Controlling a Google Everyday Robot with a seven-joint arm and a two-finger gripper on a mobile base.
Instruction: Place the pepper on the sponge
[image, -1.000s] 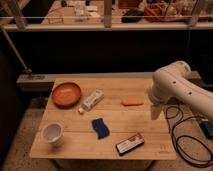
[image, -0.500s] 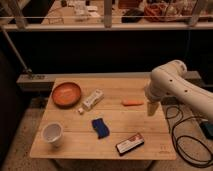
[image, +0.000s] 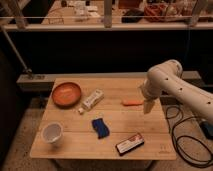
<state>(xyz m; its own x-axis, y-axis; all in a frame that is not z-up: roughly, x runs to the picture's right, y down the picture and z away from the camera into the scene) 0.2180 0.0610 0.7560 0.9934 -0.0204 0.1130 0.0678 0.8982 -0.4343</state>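
The pepper lay on the worktop, not on the sponge, with the spread, empty end effector just beside it.

Elevated view facing table; pincer right.

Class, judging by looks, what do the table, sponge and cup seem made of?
Table: pale wood, matte, board seams show.
Sponge: soft blue foam, probably; it lies slightly bent.
Cup: white, perhaps ceramic or plastic.
The gripper hangs beside the pepper.
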